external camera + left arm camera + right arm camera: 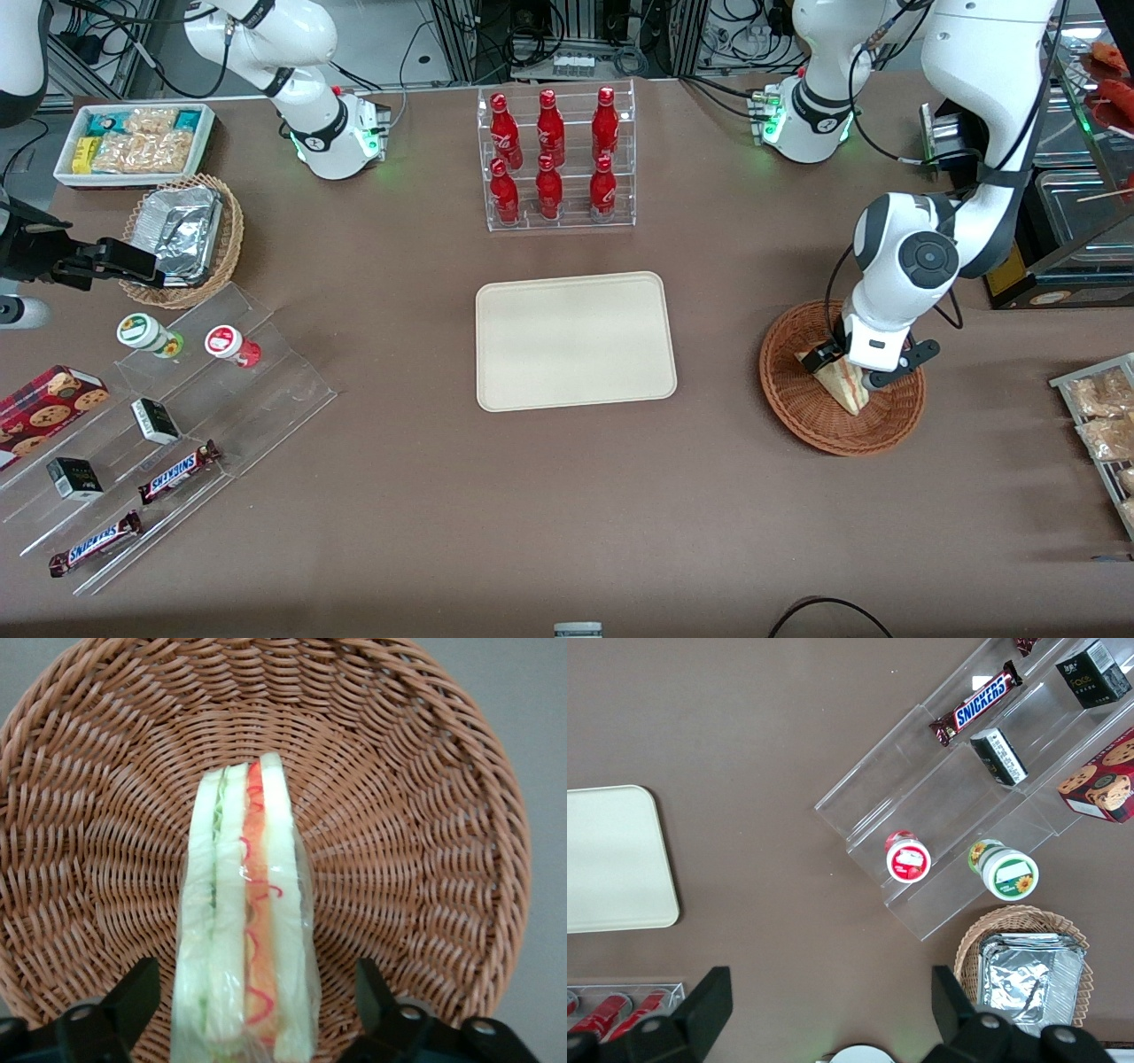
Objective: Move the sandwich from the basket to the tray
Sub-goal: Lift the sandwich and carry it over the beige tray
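Observation:
The sandwich (842, 381) is a plastic-wrapped wedge of white bread with red and green filling, standing on edge in the reddish-brown wicker basket (793, 408) toward the working arm's end of the table. My gripper (859, 365) is above the basket, open, with one finger on each side of the sandwich and a gap between each finger and the bread. In the left wrist view the sandwich (245, 930) stands between the two dark fingers (133, 997) over the basket weave (416, 859). The cream tray (574, 341) lies flat at the table's middle, with nothing on it.
A clear rack of red bottles (554, 159) stands farther from the front camera than the tray. A tan basket with a foil container (182, 235), a white bin of snacks (133, 142) and a clear stepped stand with snack bars (168, 416) lie toward the parked arm's end.

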